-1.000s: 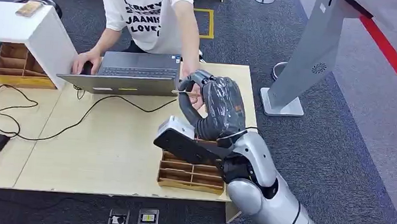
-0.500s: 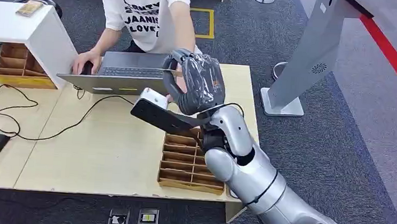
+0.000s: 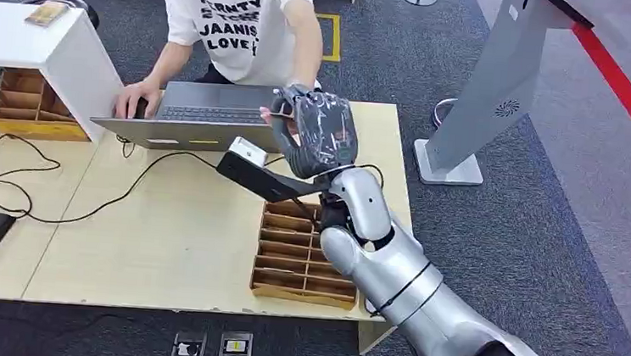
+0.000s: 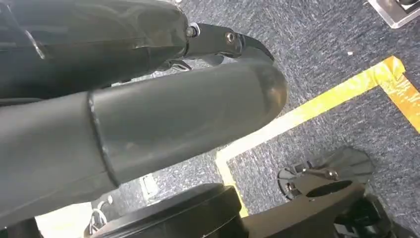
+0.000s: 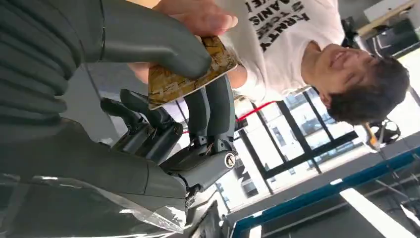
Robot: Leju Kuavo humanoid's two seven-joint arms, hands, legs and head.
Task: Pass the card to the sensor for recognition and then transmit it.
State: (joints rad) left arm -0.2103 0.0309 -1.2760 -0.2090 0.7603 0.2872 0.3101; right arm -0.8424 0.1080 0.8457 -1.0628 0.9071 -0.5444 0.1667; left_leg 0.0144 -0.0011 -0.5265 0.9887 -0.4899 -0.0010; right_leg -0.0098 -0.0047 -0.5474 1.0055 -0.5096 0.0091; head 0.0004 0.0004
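Head view: right hand (image 3: pixel 320 134) raised over far right part of desk (image 3: pixel 162 242), just beside right edge of open laptop (image 3: pixel 202 116). Person's hand (image 3: pixel 276 117) meets it there. Person (image 3: pixel 239 19) in white shirt sits behind desk, other hand on mouse. Wooden divided tray (image 3: pixel 292 265) on near right of desk. Grey kiosk stand (image 3: pixel 489 90) on floor at right.

Left wrist view: left hand (image 4: pixel 148 114) over carpet with yellow tape; cannot tell how fingers lie.

Right wrist view: thumb and dark fingers (image 5: pixel 220 111) pinch brown patterned card (image 5: pixel 190 74); person's hand touches card's far end.
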